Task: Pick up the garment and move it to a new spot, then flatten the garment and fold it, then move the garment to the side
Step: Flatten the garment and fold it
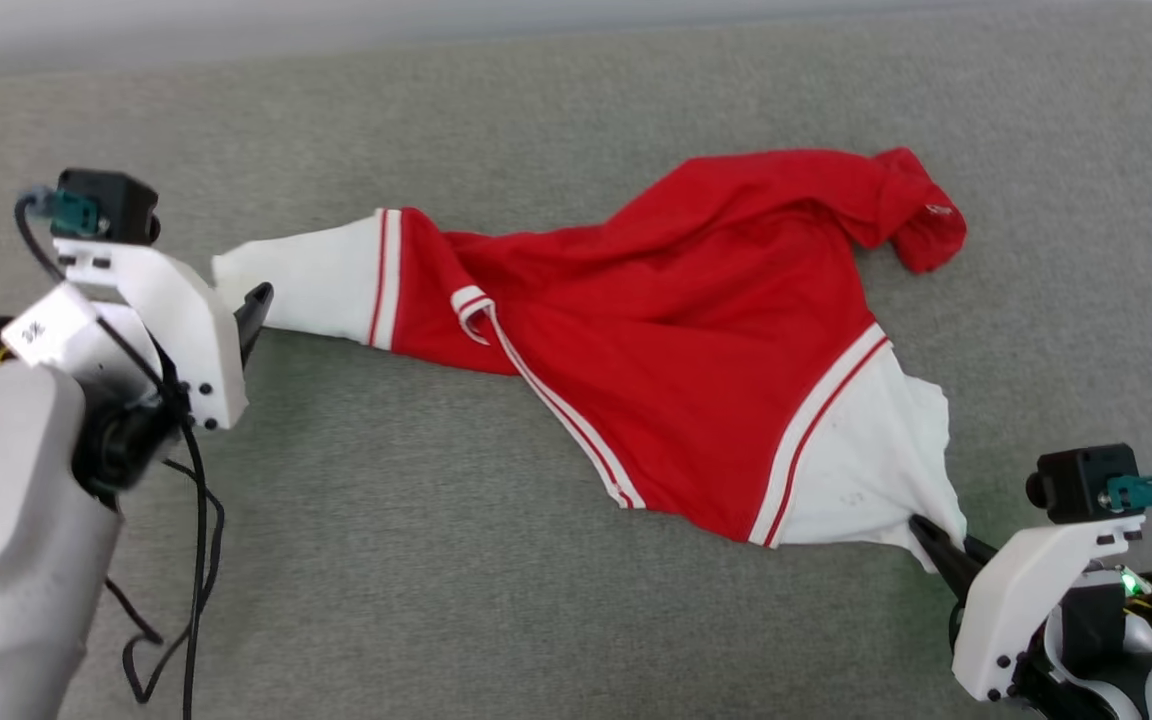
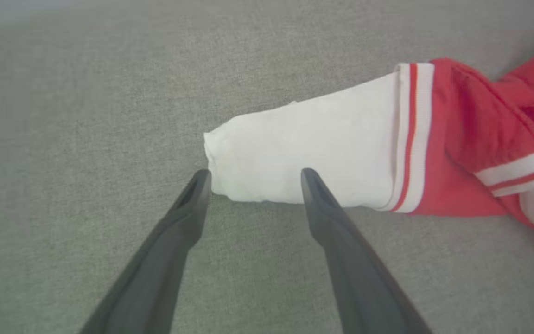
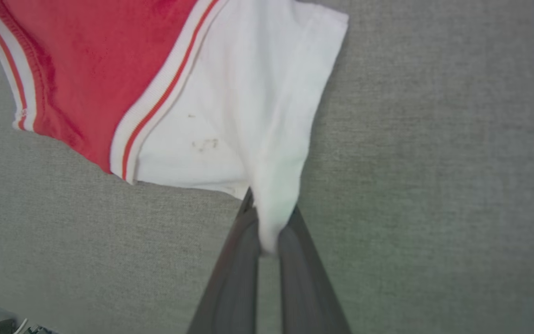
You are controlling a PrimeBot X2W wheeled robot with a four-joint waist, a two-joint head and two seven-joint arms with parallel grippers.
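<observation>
The red garment (image 1: pixel 696 330) lies crumpled on the grey cloth surface, stretched from upper left to lower right, with a white sleeve at each end; no letters or number show. My left gripper (image 2: pixel 255 178) is open, its fingertips at the near edge of the left white sleeve (image 2: pixel 304 153), one at the sleeve's end. In the head view that gripper (image 1: pixel 254 305) sits just left of the sleeve (image 1: pixel 306 280). My right gripper (image 3: pixel 269 218) is shut on a bunched corner of the right white sleeve (image 3: pixel 257 106); in the head view it (image 1: pixel 936 545) pinches the sleeve's lower tip (image 1: pixel 876 460).
The grey fabric surface (image 1: pixel 436 520) runs in all directions around the garment. Black cables (image 1: pixel 191 560) hang from my left arm at the lower left. A pale strip of background (image 1: pixel 236 30) shows beyond the surface's far edge.
</observation>
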